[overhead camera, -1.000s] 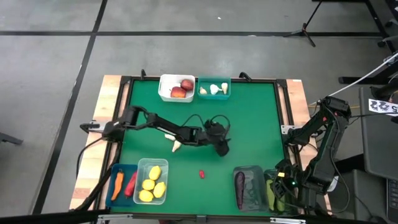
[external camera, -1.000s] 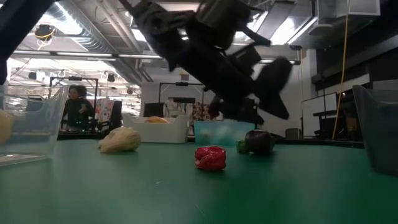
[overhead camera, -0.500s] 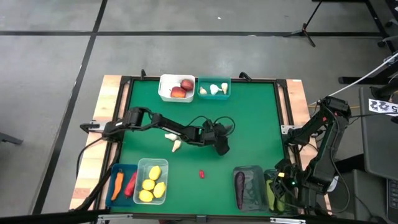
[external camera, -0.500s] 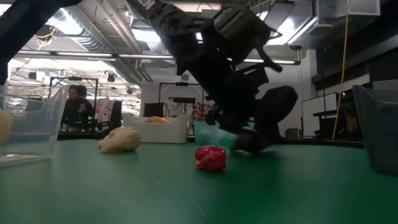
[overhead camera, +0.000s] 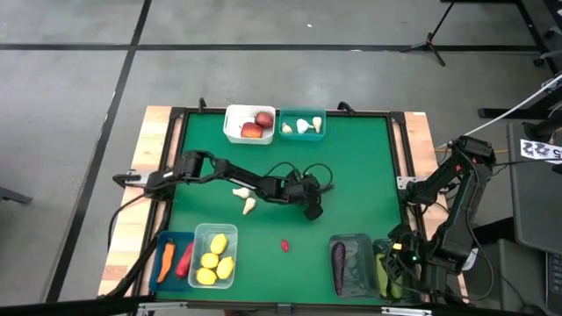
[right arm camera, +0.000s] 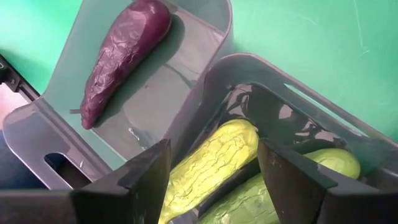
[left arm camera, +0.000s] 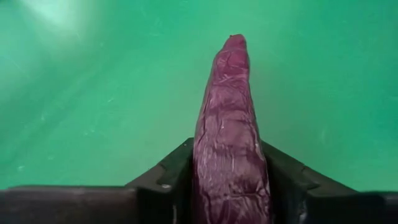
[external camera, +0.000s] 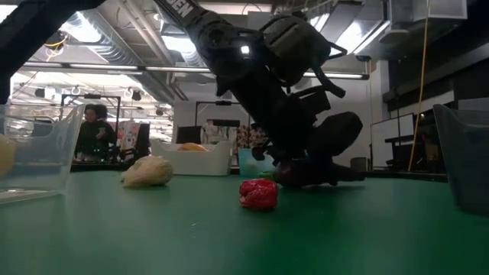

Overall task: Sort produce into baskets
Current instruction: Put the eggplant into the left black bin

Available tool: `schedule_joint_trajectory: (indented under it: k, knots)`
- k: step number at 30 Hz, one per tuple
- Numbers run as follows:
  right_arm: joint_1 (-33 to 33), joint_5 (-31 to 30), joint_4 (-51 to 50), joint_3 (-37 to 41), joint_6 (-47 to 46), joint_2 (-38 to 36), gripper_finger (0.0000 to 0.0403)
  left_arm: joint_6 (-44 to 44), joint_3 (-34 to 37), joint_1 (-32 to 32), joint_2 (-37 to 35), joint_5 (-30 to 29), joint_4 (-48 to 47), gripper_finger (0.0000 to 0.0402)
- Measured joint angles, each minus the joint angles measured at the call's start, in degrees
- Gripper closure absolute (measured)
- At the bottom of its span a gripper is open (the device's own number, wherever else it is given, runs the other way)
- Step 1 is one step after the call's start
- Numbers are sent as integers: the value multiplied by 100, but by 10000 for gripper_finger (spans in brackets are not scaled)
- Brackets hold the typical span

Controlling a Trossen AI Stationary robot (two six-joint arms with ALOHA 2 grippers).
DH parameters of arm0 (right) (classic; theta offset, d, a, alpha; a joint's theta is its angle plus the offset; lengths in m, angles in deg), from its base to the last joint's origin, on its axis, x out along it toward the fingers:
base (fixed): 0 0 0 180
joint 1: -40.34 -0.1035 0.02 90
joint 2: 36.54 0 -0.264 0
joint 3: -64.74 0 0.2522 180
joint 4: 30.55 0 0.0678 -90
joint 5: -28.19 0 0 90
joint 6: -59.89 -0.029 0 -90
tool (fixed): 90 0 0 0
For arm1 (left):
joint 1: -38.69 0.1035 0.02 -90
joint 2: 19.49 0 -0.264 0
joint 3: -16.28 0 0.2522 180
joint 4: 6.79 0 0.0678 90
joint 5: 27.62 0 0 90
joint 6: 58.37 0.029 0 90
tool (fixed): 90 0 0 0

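The green table (overhead camera: 351, 167) carries the baskets along its edges: a white bin (overhead camera: 237, 132) with red apples (overhead camera: 263, 118) and a teal bin (overhead camera: 290, 133) with white garlic (overhead camera: 303, 125) at the far edge, a blue bin (overhead camera: 163, 239) with an orange carrot (overhead camera: 166, 261) and a red chilli (overhead camera: 184, 259), a clear pale green bin (overhead camera: 198, 235) with yellow lemons (overhead camera: 211, 261), and at the near right two smoky bins, one (right arm camera: 193, 37) holding a purple eggplant (right arm camera: 121, 53) and the other (right arm camera: 348, 124) holding green cucumbers (right arm camera: 214, 165). The left arm reaches across the middle of the table, and its left gripper (overhead camera: 311, 208) has dropped from where it hung a second ago, above the surface, right down to the table; its fingers (left arm camera: 165, 180) are now closed against both sides of a second eggplant (left arm camera: 230, 137), which lies on the green surface pointing away from the wrist. Loose garlic (overhead camera: 249, 206) lies beside that arm, and a small red piece (external camera: 258, 194) sits nearer the front edge, both unmoved. The right gripper (right arm camera: 214, 168) waits above the cucumber bin with its fingers spread apart, holding nothing, just as before
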Motion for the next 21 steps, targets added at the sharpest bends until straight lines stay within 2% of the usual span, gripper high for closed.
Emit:
schedule_joint_trajectory:
  k: [5, 8, 12, 16, 21]
  knots:
    - [0, -73, -19, 0, 95, 0, 162, 512, 10, -74, -478, 152, 20, 288]
    - [0, -298, -48, 0, 136, 0, 162, 1061, 0, -193, -811, 295, 178, 284]
    - [0, -836, -163, 0, 339, 0, 162, 1856, 4, -423, -1135, 871, 635, 261]
    - [0, -2180, -192, -1, 1025, 0, 162, 2097, 4, -626, -1478, 1297, 1329, 259]
    - [0, -4656, -263, -2, 2441, 0, 162, 2327, 2, -649, -2098, 1313, 1630, 277]
